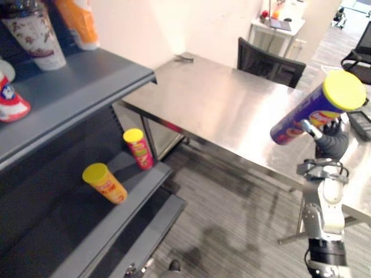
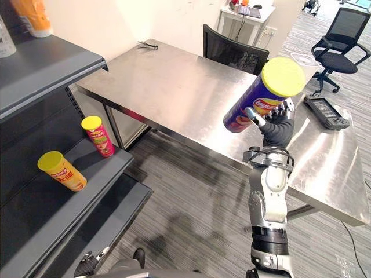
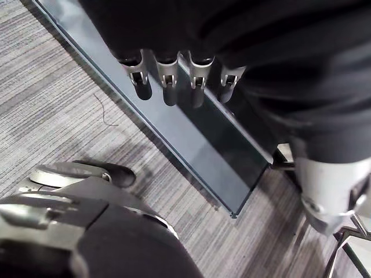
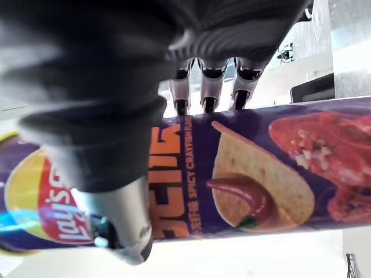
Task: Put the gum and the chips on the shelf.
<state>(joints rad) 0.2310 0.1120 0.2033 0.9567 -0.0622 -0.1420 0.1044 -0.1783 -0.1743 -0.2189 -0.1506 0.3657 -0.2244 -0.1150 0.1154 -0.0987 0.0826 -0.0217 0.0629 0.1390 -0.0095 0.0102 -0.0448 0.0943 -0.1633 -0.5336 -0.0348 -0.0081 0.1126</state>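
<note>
A purple chips can [image 2: 261,95] with a yellow lid is held up, tilted, above the front edge of the steel table [image 2: 174,81]. My right hand [image 2: 275,130] is shut on it from below. In the right wrist view the fingers [image 4: 208,92] and thumb wrap the can [image 4: 261,174]. My left hand [image 3: 168,81] hangs low by the foot of the shelf with straight, empty fingers. The grey shelf [image 1: 81,81] stands at the left. Its middle board [image 1: 145,179] carries an orange can [image 1: 105,182] and a red can [image 1: 139,148] upright, both with yellow lids.
The top shelf board holds a cup [image 1: 35,35], an orange bag [image 1: 81,20] and a red-and-white pack [image 1: 8,98]. A black chair [image 2: 232,52] stands behind the table, with an office chair [image 2: 342,46] farther right. A black flat device [image 2: 327,113] lies on the table's right end.
</note>
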